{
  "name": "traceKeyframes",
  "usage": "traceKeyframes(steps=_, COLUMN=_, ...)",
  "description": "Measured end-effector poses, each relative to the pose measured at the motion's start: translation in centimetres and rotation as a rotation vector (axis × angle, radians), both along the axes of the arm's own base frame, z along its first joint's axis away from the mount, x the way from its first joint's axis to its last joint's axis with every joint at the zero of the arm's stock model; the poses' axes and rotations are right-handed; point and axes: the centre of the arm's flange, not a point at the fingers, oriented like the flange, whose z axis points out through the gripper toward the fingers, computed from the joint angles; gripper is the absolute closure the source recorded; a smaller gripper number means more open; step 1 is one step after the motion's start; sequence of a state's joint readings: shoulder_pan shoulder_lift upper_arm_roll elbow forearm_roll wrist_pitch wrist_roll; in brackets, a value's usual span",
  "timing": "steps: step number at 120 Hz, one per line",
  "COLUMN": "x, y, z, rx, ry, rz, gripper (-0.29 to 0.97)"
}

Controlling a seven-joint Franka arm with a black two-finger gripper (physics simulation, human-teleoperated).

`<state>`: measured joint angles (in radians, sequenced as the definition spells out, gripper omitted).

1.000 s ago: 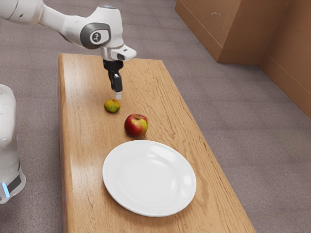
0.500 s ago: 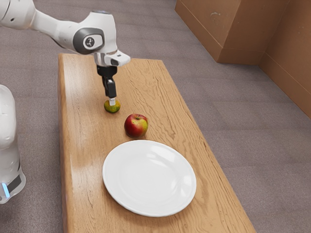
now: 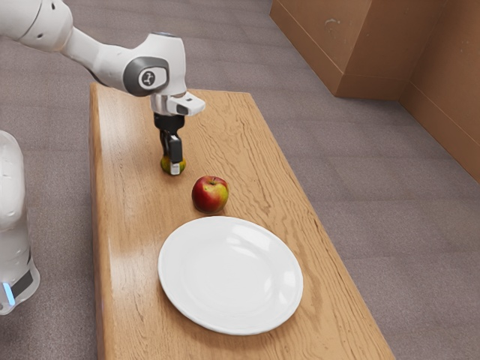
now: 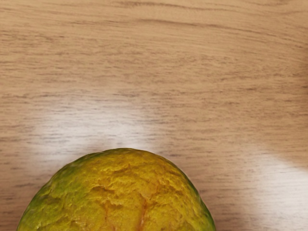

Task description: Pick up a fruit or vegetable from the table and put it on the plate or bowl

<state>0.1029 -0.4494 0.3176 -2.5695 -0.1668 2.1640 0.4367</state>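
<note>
the arm [image 3: 112, 60] is reaching in from the exterior view's left and hanging straight down over the far part of the desk [image 3: 247, 150]. the fingers [image 3: 173, 150] are standing right at a small citrus fruit [image 3: 165, 163], which is sitting on the wood. from the side one finger is covering most of it, so i cannot tell whether the fingers are closing on it or just standing around it. in the wrist view the citrus fruit [image 4: 120, 192] is lying directly under the hand, with bare desk [image 4: 192, 72] beyond it.

a red apple [image 3: 210, 193] is sitting a little nearer, apart from the citrus fruit, and the white plate [image 3: 180, 292] is lying nearer still, with nothing on it.

the fruit is looking light and fairly firm. its skin is green going to yellow-orange, rough and pebbled, so i am expecting it to give decent friction rather than slip. it is round, though, so a hold above its widest part is likely to squeeze it out downward or set it rolling. the better place is across the middle, low, with the tips close to the desk. a moderate squeeze should be enough; the rind is probably giving a little, and hard pressure could bruise it. the carry to the plate is passing close to the apple, so lifting well clear first seems wise.
</note>
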Motion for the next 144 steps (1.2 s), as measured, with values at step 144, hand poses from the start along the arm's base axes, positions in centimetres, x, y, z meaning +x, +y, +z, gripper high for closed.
traceKeyframes(steps=144, x=11.2, y=-24.1, z=7.7, rx=0.007, ry=-0.085, rz=-0.427, gripper=0.35)
